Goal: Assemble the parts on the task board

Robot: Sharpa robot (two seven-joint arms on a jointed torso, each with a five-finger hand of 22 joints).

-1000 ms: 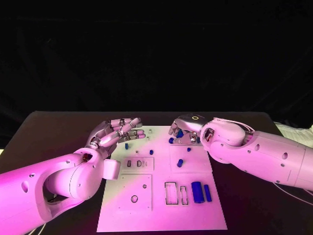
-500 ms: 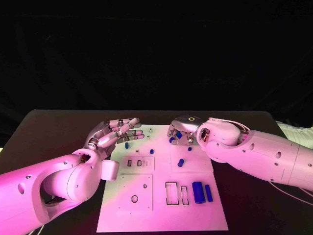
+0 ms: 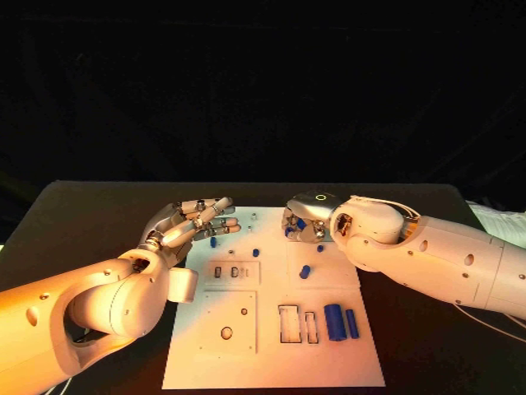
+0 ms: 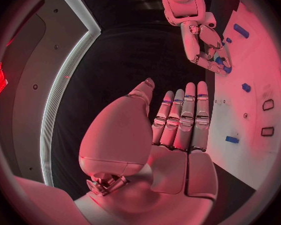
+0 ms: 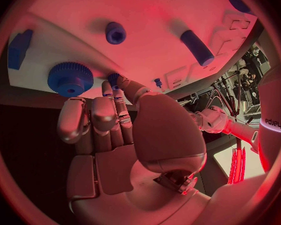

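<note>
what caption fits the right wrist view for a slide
Right hand reaching to a small blue part beside a blue gear on the task board.

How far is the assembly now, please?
Early stage. Several blue parts lie loose on the task board, and its rectangular slots look empty. The right hand touches a small part at the far edge. The left hand holds nothing.

left hand empty, fingers apart, at task board edge | right hand curled over far blue parts
</note>
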